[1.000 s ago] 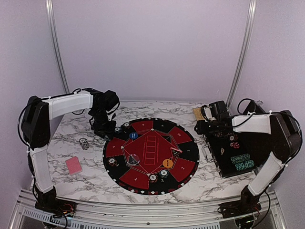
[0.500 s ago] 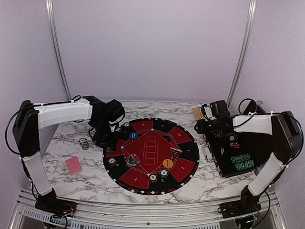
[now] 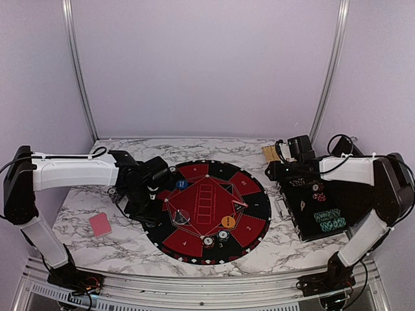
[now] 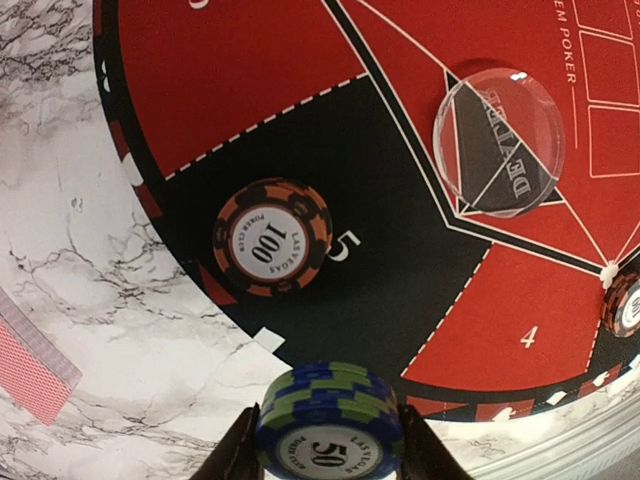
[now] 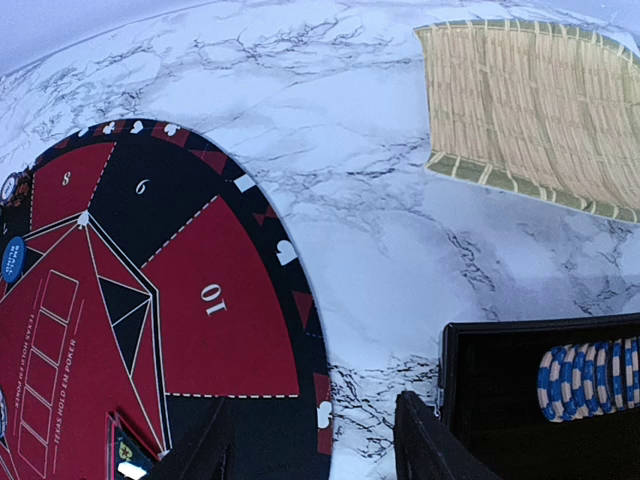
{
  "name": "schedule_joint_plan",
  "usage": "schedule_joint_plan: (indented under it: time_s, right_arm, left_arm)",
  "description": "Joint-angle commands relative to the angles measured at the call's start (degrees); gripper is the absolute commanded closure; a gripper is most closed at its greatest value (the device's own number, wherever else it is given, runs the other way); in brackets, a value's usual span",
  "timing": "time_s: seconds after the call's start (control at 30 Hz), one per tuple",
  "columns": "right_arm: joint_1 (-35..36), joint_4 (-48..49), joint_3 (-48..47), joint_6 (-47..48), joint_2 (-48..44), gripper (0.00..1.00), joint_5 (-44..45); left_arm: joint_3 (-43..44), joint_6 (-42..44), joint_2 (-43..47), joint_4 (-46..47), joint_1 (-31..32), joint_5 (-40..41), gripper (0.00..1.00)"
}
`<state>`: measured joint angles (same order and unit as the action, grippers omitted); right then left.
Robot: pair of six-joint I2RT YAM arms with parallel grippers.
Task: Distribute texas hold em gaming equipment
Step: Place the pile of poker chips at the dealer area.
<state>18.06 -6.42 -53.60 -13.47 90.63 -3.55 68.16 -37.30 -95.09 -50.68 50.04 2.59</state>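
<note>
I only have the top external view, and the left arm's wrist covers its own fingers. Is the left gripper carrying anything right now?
Observer: Yes. The left wrist view shows the left gripper shut on a stack of blue-and-green chips, and the top one is marked 50.
Operator: The arm also hides that edge of the mat from me. Is anything lying there?
Observer: An orange-and-black 100 chip lies flat on the mat, in the black sector numbered 5. It is just beyond the held stack and not touching it.
</note>
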Motion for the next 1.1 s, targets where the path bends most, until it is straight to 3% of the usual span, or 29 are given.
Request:
schedule_joint_plan:
  time_s: [0.0,0.3,0.87,1.07]
  right_arm:
    - [-0.45,0.94,-0.12,-0.32,-1.81,0.47,0.03]
    - [-0.48,0.79,-0.16,-0.33,-1.76,0.48,-0.27]
    - [-0.48,1.19,-0.03,-0.41,-1.23,0.47,-0.40]
    - [-0.48,1.26,-0.01,-0.41,-1.37,0.48,-0.70]
  left_arm:
    - [-3.13,-5.13,2.75,3.51,1.73,0.71,0.60]
    - [-8.07,-7.61,1.83,9.02,2.56,0.29,0.60]
    - [-7.34,-6.83,-3.58,10.09,2.68,-0.21,0.58]
    - [-7.16,-6.67,-3.75,9.99,2.65,0.05,0.50]
